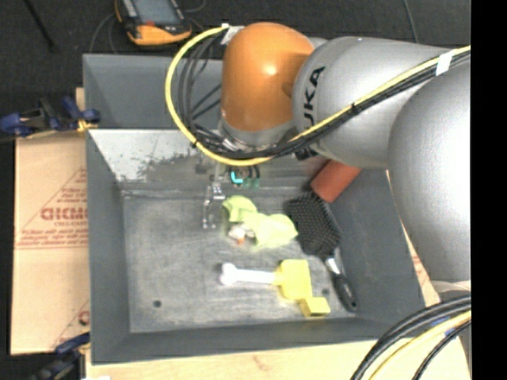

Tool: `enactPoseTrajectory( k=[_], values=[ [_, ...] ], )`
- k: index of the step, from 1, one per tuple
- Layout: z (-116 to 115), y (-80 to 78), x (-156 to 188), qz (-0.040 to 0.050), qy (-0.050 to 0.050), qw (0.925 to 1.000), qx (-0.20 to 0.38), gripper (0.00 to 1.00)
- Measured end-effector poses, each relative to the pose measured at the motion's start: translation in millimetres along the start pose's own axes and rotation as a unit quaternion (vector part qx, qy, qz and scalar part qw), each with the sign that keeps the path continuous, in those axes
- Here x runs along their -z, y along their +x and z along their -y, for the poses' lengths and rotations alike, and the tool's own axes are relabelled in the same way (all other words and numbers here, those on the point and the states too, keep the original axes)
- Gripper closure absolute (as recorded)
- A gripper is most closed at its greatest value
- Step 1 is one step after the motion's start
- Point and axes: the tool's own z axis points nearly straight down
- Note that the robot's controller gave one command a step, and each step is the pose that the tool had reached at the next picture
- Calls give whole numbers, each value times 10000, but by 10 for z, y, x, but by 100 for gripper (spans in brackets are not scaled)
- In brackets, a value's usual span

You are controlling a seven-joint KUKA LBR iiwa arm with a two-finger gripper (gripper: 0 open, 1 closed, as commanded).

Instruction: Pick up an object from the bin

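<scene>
My gripper [212, 210] hangs low in the middle of the bin, under the arm's orange cover. Its metal tip stands just left of a crumpled yellow-green soft thing [260, 225], close against that thing's left end. Whether it touches the soft thing I cannot tell. A black hairbrush [314, 225] lies just right of the soft thing, its handle pointing toward the bin's front right. In front of both lies a yellow block with a white handle [279, 279].
A reddish-orange cylinder [333, 180] leans at the bin's right wall, partly under the arm. The arm covers the bin's back right. Bare bin floor lies to the left and front left of the gripper.
</scene>
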Motion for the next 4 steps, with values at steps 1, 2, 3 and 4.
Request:
enactPoseTrajectory(
  k=[1, 2, 3, 4],
  values=[
    [6, -18, 55, 44, -6, 10000, -14, 0],
    [428, -42, -640, 65, -9, 9999, -125, 0],
    [1222, 18, -559, 32, -3, 9933, -1152, 0],
    [1482, 84, -639, 49, 23, 9986, -523, 0]
  ],
)
